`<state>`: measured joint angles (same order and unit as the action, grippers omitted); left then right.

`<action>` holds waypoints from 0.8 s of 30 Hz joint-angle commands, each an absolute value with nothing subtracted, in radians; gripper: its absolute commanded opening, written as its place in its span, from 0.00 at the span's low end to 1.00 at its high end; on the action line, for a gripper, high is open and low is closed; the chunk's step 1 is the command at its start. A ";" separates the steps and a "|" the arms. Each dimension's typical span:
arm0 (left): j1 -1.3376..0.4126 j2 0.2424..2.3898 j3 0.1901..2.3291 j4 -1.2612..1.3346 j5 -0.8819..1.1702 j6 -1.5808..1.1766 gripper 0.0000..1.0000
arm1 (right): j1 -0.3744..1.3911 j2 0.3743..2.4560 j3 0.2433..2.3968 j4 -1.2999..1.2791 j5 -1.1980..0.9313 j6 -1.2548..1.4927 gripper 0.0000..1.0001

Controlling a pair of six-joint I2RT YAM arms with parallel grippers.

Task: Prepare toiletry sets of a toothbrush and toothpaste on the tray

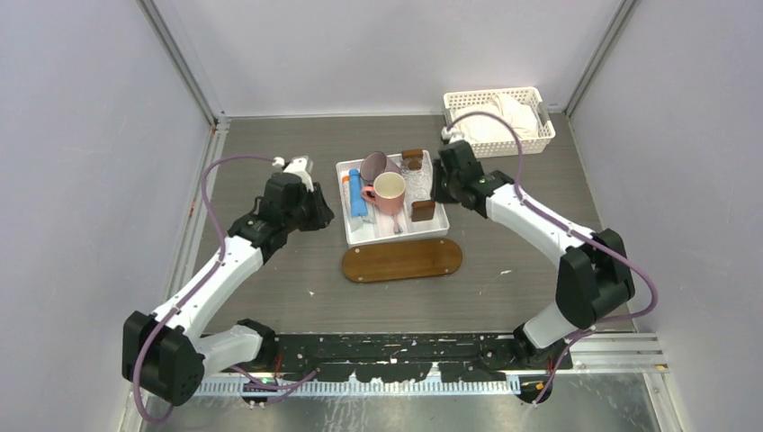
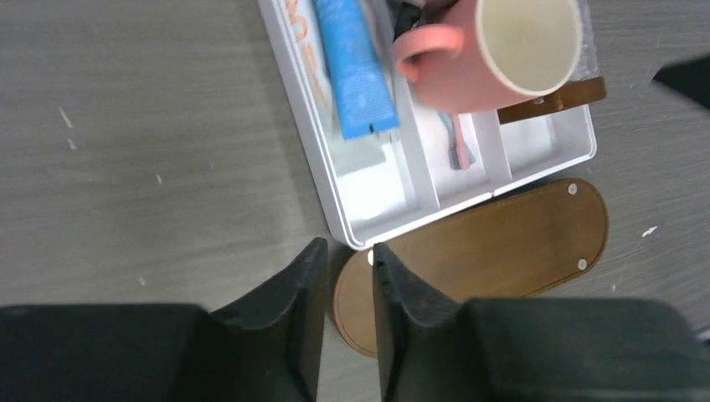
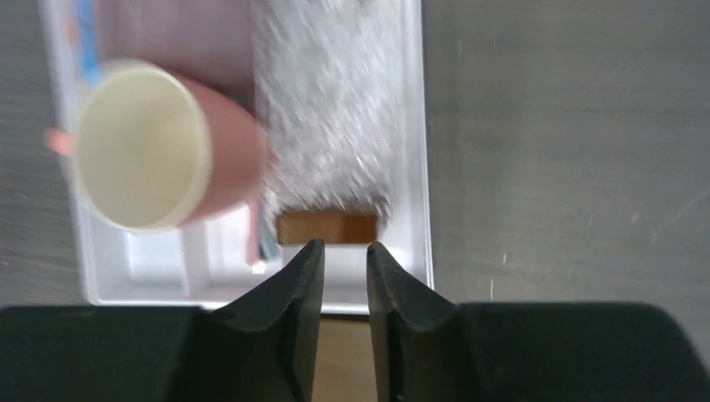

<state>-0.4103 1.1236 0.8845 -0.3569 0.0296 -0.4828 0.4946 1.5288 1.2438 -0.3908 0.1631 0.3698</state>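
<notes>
The brown wooden oval tray (image 1: 402, 260) lies bare in front of a white divided tray (image 1: 437, 227). A blue toothpaste tube (image 2: 356, 71) lies in the divided tray's left compartment, with a pale tube (image 2: 362, 157) under its near end. A pink toothbrush (image 2: 458, 142) lies in the middle compartment, partly hidden by a pink mug (image 2: 494, 50). My left gripper (image 2: 347, 251) hovers left of the divided tray, its jaws narrowly apart and empty. My right gripper (image 3: 343, 249) hangs over the divided tray's near right corner, also narrowly apart and empty.
A clear glass (image 3: 335, 109) and small wooden blocks (image 3: 326, 228) share the divided tray's right side. A second mug (image 1: 372, 166) lies behind the pink one. A white lattice basket (image 1: 498, 120) with cloth stands at the back right. Walls close in on both sides.
</notes>
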 commanded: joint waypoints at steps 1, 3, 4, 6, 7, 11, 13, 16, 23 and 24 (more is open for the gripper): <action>-0.410 1.113 0.822 -0.384 0.008 -0.525 0.20 | 0.487 1.519 1.127 -0.404 0.207 0.446 0.27; -0.410 1.132 0.798 -0.374 0.015 -0.537 0.19 | 0.486 1.519 1.110 -0.416 0.273 0.428 0.34; -0.410 1.143 0.785 -0.360 0.015 -0.545 0.19 | 0.485 1.522 1.106 -0.424 0.309 0.424 0.34; -0.410 1.167 0.764 -0.324 0.018 -0.556 0.20 | 0.485 1.537 1.095 -0.417 0.346 0.415 0.35; -0.410 1.181 0.756 -0.306 0.019 -0.562 0.20 | 0.485 1.548 1.093 -0.409 0.347 0.413 0.35; -0.410 1.256 0.753 -0.255 0.031 -0.575 0.22 | 0.485 1.615 1.107 -0.400 0.339 0.410 0.37; -0.410 1.283 0.755 -0.236 0.043 -0.576 0.26 | 0.486 1.647 1.110 -0.386 0.332 0.409 0.38; -0.410 1.326 0.754 -0.195 0.059 -0.582 0.47 | 0.485 1.692 1.111 -0.369 0.311 0.409 0.38; -0.421 1.390 0.768 -0.153 0.061 -0.593 0.52 | 0.484 1.762 1.105 -0.327 0.273 0.419 0.38; -0.423 1.403 0.770 -0.146 0.060 -0.593 0.51 | 0.483 1.769 1.104 -0.322 0.270 0.420 0.37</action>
